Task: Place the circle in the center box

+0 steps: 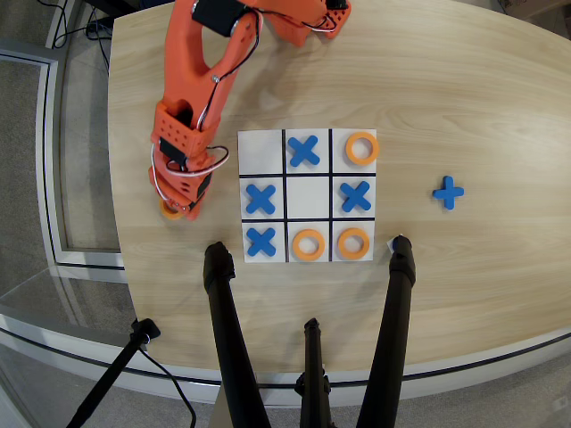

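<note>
Gleaming orange plastic gripper (176, 210) over flat orange circle (167, 209), pale woodgrain table (464, 98).

A light wooden table with a curved edge (464, 98) carries a white square board ruled by black lines into nine cells (263, 147). On the board lie four blue plastic X-shaped pieces: one in the top middle cell (304, 151), one in the left middle cell (260, 198), one in the right middle cell (355, 196) and one in the bottom left cell (260, 241). A fifth blue cross (449, 193) lies on bare wood, well apart to the board's right (turned so it reads as a plus). Three black tripod legs (230, 339) rise from the lower edge. Grey floor (45, 357) surrounds the table, with black cables (67, 22) at upper left.
</note>
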